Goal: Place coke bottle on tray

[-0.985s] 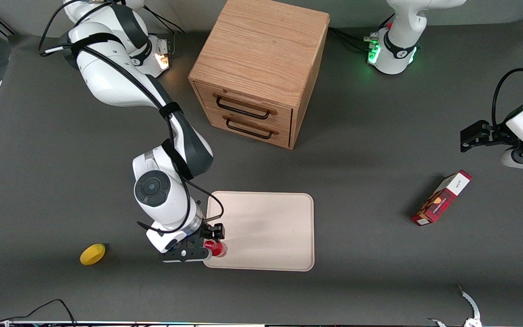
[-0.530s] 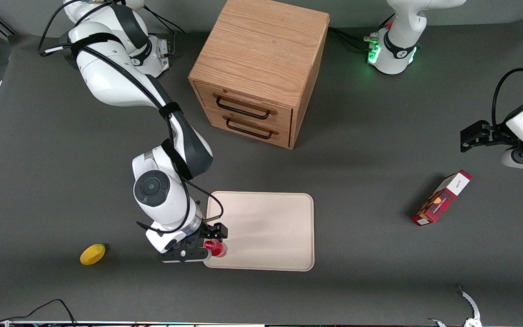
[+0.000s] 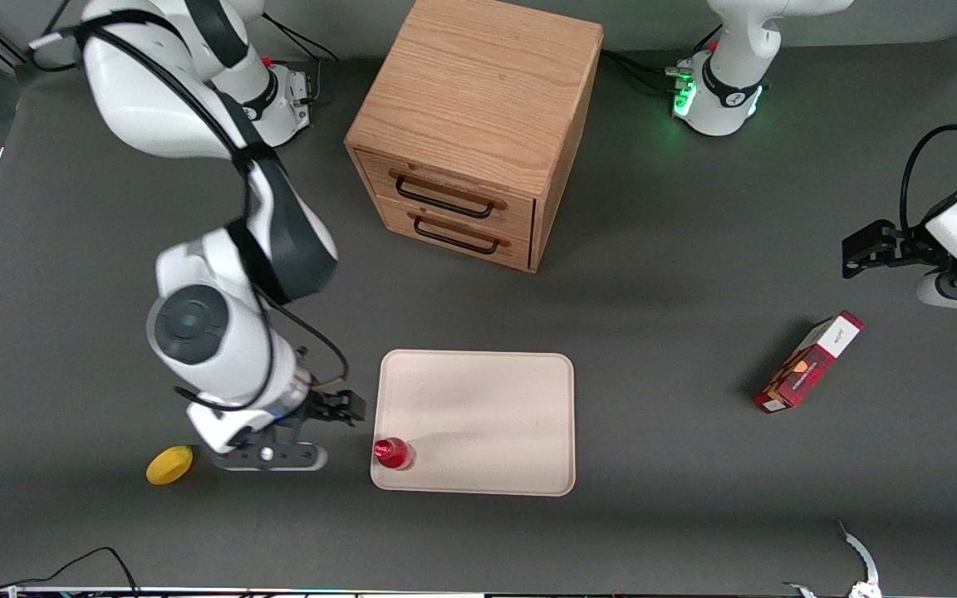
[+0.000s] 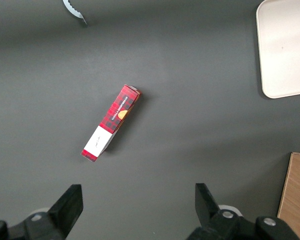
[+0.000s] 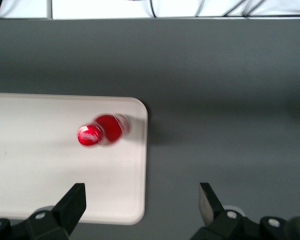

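- coke bottle (image 3: pixel 394 453) stands upright on tray (image 3: pixel 487 415), in the tray's lower left corner in the front view, close to the rim
- gripper (image 3: pixel 312 432) spread wide, holding nothing, over bare desk (image 3: pixel 653 332) beside the tray, apart from the bottle
- lemon (image 3: pixel 169 465) lower left of frame
- carton (image 3: pixel 808 362) at right, drawer cabinet (image 3: pixel 478 133) top center

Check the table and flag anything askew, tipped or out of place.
Little stands out. The coke bottle stands upright on the tray, close to the corner nearest the gripper, whose jaws are open and clear of it. The carton lies at a slant toward the parked arm's end; a lemon sits loose beside the gripper.
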Controlling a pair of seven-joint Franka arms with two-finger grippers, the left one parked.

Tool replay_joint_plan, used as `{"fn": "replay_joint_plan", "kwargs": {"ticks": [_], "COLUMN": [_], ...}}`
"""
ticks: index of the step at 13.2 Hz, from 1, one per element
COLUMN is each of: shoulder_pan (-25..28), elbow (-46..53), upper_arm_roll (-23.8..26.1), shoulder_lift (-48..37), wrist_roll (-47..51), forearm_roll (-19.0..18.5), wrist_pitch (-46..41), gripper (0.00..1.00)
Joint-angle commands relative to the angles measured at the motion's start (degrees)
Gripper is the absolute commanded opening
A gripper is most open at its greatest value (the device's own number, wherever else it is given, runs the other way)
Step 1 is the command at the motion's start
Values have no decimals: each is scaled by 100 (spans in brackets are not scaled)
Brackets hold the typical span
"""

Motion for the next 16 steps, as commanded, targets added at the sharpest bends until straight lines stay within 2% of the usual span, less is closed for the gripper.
{"fn": "replay_joint_plan", "kwargs": {"ticks": [1, 3, 7, 8, 10, 11, 16], "shoulder_pan": [-716, -1349, -2641, -2826, -3003, -3074, -3083], "elbow": [-1944, -2808, -3732, -3865, -3814, -3779, -3269], "upper_arm_roll": [517, 887, 1599, 1705, 1715, 1715, 1723], "shoulder_lift": [-1525, -2221, -3118, -3320, -3654, -3778, -3823], "wrist_roll": [-291, -457, -1001, -1125, -1327, -1511, -1478], "forearm_roll": [-56, -56, -47, -56, -47, -47, -47], "wrist_pitch": [74, 206, 102, -73, -546, -697, -1155], "gripper": [100, 100, 100, 100, 99, 95, 100]}}
